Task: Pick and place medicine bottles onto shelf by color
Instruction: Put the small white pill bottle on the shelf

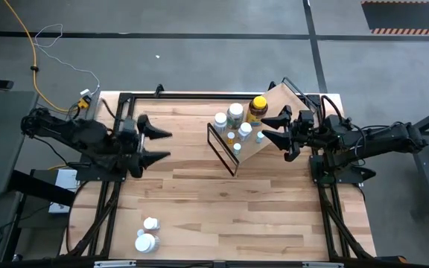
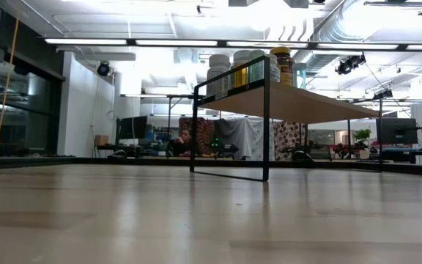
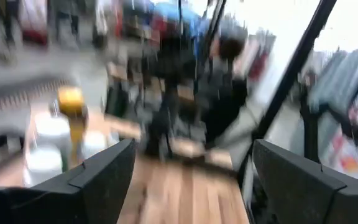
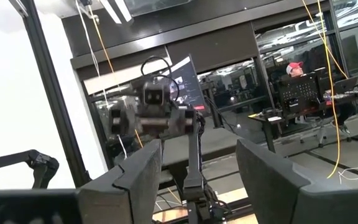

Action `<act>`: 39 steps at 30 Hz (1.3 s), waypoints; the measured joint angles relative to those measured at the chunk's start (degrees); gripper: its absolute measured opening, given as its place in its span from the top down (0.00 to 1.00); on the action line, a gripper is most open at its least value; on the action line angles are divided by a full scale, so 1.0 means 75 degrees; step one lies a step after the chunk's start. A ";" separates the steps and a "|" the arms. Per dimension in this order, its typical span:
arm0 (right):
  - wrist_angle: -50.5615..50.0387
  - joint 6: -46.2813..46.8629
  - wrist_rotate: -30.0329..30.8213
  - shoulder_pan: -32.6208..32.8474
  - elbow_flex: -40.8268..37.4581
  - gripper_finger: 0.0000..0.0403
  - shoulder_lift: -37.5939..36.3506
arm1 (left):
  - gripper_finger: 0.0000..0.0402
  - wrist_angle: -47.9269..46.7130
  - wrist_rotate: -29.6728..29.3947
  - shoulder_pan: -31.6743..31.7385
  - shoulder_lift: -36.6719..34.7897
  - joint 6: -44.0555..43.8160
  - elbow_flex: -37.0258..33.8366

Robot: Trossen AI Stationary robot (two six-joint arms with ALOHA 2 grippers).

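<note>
**Both grippers empty and open, seven bottles on shelf, two left on table**

Left gripper [image 1: 162, 145] sat over the left side of the table, fingers spread wide, nothing between them, pointing toward the shelf. Left wrist view was motion-blurred; fingers [image 3: 98, 177] clearly apart.

Right gripper [image 1: 268, 129] hovered just beside the shelf's right end, fingers parted, holding nothing. Right wrist view looked up into the room, gap between fingers [image 4: 135, 177] empty.

Shelf [image 1: 274, 100]: light-wood board on a black wire frame, sat at the table's far centre-right, rotated so its long axis ran diagonally across the table. On it, a cluster of white medicine bottles [image 1: 234, 113] standing upright, with the amber bottle [image 1: 258, 107] (yellow cap) beside them toward the far end.

Two more white bottles [image 1: 147, 234] stood near the front-left table edge, well apart from the shelf.

Surface: butcher-block tabletop [image 1: 222, 201]. Grey floor around it, yellow cable [image 1: 32, 52] at left. Low view showed an open workshop with ceiling strip lights behind the shelf.
</note>
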 joint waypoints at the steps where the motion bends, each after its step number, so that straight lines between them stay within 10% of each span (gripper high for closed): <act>1: -0.0014 0.0001 0.0000 0.0000 0.0000 0.51 0.0000 | 0.22 -0.0406 0.0118 -0.0066 0.0009 -0.0280 0.0000; 15: -0.0454 0.0004 0.0000 -0.0003 -0.0003 0.51 -0.0003 | 0.22 -0.5514 0.1920 -0.2806 0.2272 -0.3273 -0.0003; 39: -0.0865 0.0004 0.0002 -0.0009 -0.0003 0.51 0.0000 | 0.22 -0.5174 0.2275 -0.4072 0.4584 -0.3976 0.0000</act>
